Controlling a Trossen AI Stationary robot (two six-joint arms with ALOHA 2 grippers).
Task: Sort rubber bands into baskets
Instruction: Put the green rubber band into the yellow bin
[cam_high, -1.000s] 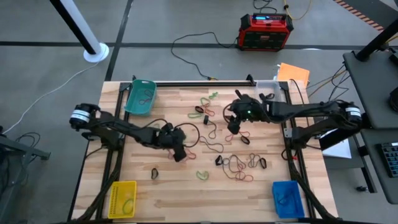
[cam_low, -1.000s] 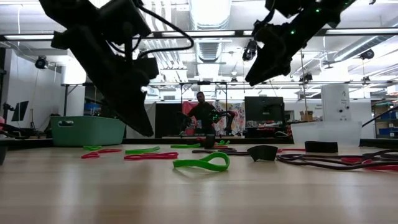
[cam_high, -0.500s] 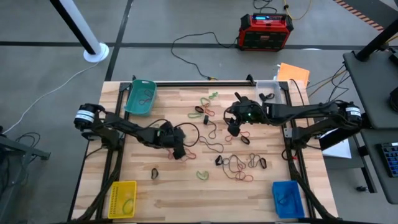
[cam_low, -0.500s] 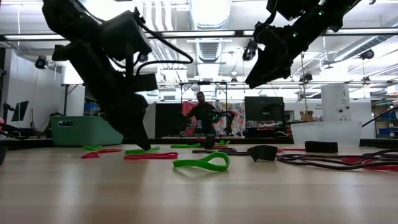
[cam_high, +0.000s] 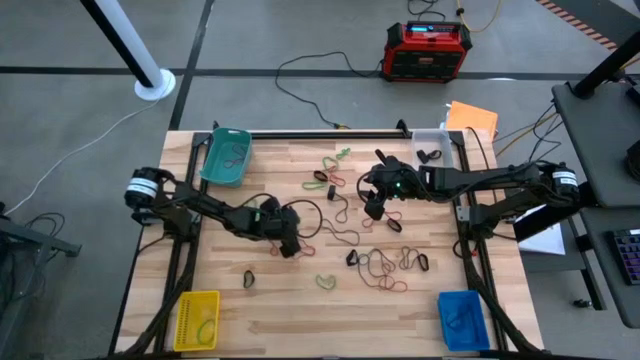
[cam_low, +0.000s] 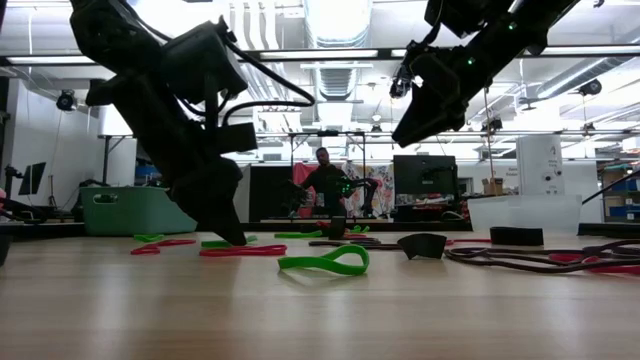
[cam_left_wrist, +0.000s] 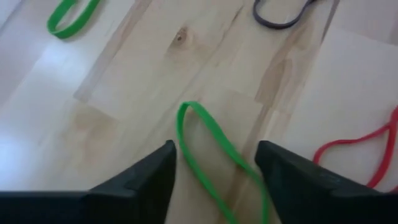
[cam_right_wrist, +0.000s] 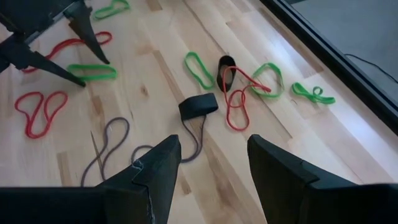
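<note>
Sorting looks barely begun: most rubber bands (cam_high: 378, 262) lie loose across the middle of the bench (cam_high: 260, 310), while the teal basket (cam_high: 226, 156), yellow basket (cam_high: 197, 319), blue basket (cam_high: 462, 319) and clear basket (cam_high: 432, 147) each hold only one or a few. The left hand (cam_high: 287, 246) is down at the bench, fingers spread wide around a green band (cam_left_wrist: 214, 149), not yet closed. The right hand (cam_high: 375, 207) hovers open and empty above the far cluster.
</note>
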